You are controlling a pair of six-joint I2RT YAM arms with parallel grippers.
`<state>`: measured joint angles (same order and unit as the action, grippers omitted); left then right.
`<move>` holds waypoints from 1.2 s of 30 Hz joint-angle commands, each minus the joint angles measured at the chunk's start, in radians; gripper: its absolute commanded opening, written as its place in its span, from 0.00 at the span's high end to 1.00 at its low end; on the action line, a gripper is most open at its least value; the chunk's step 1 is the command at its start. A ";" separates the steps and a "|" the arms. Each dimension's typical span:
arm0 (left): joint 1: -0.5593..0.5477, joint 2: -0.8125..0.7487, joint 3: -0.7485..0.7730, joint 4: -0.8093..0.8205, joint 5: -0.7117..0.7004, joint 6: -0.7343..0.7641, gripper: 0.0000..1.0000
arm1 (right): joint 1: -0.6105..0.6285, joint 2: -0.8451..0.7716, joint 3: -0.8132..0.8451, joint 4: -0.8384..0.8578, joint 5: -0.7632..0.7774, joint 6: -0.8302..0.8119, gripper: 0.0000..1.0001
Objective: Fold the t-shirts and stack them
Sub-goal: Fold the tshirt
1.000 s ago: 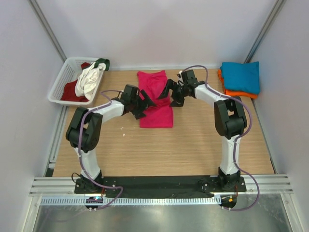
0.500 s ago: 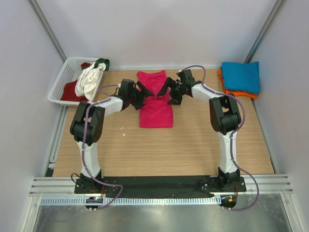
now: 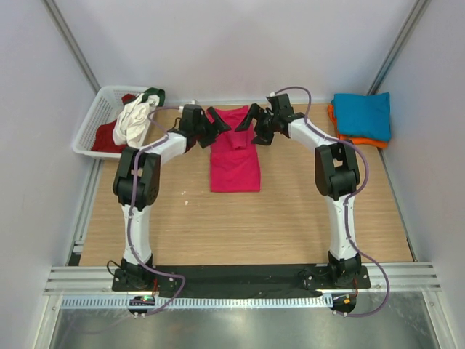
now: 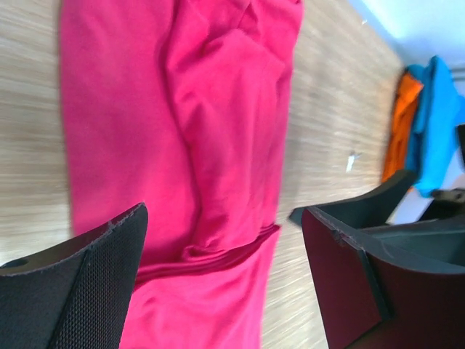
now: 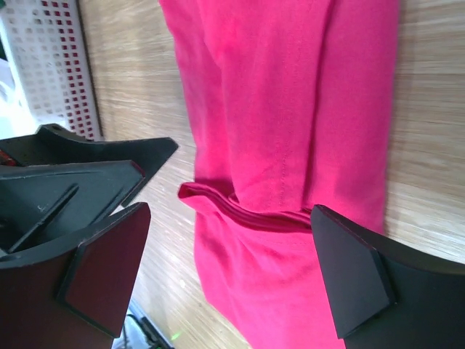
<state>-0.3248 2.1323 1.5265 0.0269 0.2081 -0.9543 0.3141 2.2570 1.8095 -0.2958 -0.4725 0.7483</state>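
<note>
Beneath left claw and right claw: pink t-shirt.

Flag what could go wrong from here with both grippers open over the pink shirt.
1. Collision: the left gripper and right gripper face each other, open, over the far end of the pink t-shirt. Each wrist view shows the other gripper's fingers close by.
2. Bad pinch: the shirt lies in layers with a raised hem ridge. Closing there may catch only the top layer and pull the fold apart.
</note>
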 commanded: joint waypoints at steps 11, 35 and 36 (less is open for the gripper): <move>-0.059 -0.451 -0.337 -0.358 -0.102 0.160 0.15 | -0.003 -0.287 -0.260 -0.315 0.167 -0.279 0.02; -0.115 -0.391 -0.572 -0.206 -0.095 0.112 0.51 | 0.115 -0.379 -0.639 -0.111 0.163 -0.213 0.45; -0.114 -0.388 -0.575 -0.205 -0.102 0.114 0.55 | 0.115 -0.376 -0.639 -0.108 0.166 -0.213 0.53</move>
<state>-0.4385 1.7252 0.9592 -0.2184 0.1242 -0.8558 0.4232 1.8679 1.1671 -0.4377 -0.3321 0.5293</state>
